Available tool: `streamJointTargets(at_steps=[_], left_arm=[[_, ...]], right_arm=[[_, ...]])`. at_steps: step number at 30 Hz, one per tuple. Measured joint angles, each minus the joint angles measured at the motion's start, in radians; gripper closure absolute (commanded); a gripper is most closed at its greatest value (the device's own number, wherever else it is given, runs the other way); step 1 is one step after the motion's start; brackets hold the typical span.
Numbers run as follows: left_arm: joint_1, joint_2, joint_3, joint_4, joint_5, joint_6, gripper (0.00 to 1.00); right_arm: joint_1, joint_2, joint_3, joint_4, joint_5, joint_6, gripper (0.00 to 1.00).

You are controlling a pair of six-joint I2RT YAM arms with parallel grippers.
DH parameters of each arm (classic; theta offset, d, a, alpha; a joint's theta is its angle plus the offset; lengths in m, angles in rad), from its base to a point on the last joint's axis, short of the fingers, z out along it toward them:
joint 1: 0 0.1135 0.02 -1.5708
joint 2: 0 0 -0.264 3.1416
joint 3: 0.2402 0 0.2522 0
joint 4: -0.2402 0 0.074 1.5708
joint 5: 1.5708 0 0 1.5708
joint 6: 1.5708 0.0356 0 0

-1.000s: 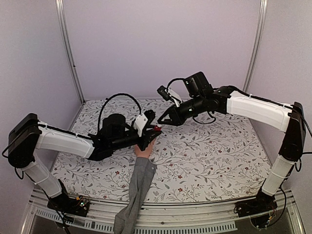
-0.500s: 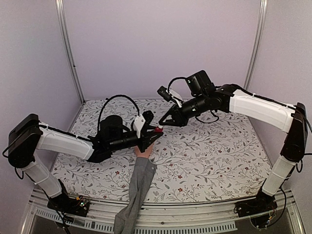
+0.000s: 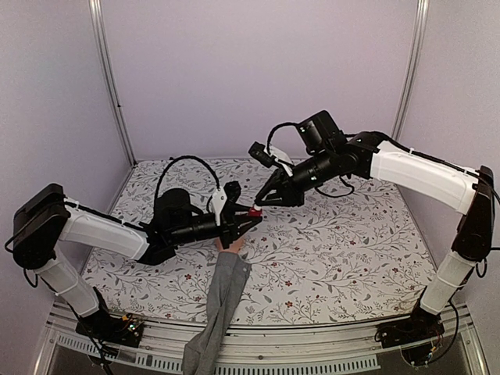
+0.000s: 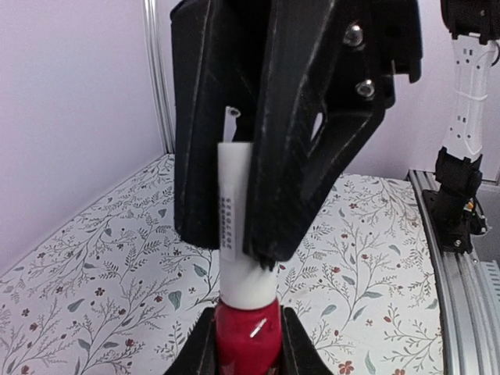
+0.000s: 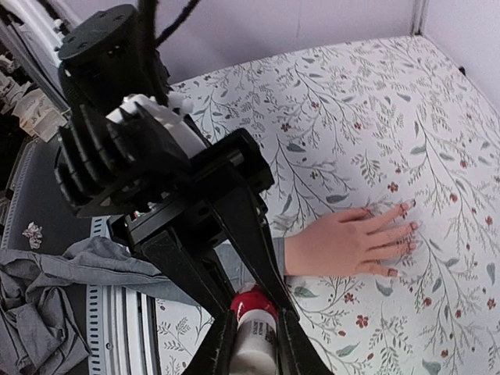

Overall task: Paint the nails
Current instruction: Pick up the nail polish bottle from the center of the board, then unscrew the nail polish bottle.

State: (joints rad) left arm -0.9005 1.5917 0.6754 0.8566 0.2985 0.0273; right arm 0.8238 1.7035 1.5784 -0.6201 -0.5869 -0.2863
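The peach mannequin hand (image 5: 344, 242) lies flat on the floral table with its fingers spread. Its nails (image 5: 412, 226) show as small spots darker than the skin. In the top view most of the hand (image 3: 230, 244) is hidden under the left gripper. My left gripper (image 4: 246, 344) is shut on the small red polish bottle (image 4: 246, 336) and holds it above the wrist. My right gripper (image 5: 254, 332) is opening around the bottle's white cap (image 5: 254, 344), and the red bottle (image 5: 254, 299) shows just past it. In the top view the two grippers meet at the bottle (image 3: 254, 211).
The grey sleeve (image 3: 219, 297) runs from the hand over the near table edge. More grey cloth (image 5: 39, 312) lies by the front rail. Purple walls close in the back and sides, and the floral table (image 3: 351, 242) stretches out to the right.
Both grippers, joined at the bottle, have shifted only slightly. The left gripper now covers more of the hand.
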Motion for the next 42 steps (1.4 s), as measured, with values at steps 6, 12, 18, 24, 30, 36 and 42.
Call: streamJointTargets(at_steps=[6, 12, 18, 24, 30, 36, 42], left_arm=[[-0.007, -0.024, -0.021, 0.121, -0.055, 0.008, 1.0], [-0.008, -0.028, -0.021, 0.185, -0.185, 0.015, 1.0], [-0.025, -0.007, -0.005, 0.215, -0.33, 0.021, 1.0], [-0.064, 0.051, 0.048, 0.222, -0.441, 0.032, 1.0], [-0.084, 0.087, 0.093, 0.224, -0.518, 0.032, 1.0], [-0.086, 0.091, 0.102, 0.23, -0.562, 0.025, 1.0], [-0.086, 0.092, 0.117, 0.229, -0.592, 0.011, 1.0]], right_arm=[[-0.01, -0.06, -0.058, 0.165, -0.048, 0.095, 0.39], [-0.018, -0.146, -0.154, 0.422, -0.009, 0.293, 0.35], [-0.019, -0.15, -0.185, 0.537, 0.1, 0.447, 0.36], [-0.019, -0.133, -0.185, 0.599, 0.156, 0.521, 0.39], [0.002, -0.098, -0.185, 0.614, 0.219, 0.545, 0.45], [0.026, -0.077, -0.185, 0.614, 0.298, 0.554, 0.57], [0.027, -0.072, -0.185, 0.633, 0.308, 0.563, 0.68]])
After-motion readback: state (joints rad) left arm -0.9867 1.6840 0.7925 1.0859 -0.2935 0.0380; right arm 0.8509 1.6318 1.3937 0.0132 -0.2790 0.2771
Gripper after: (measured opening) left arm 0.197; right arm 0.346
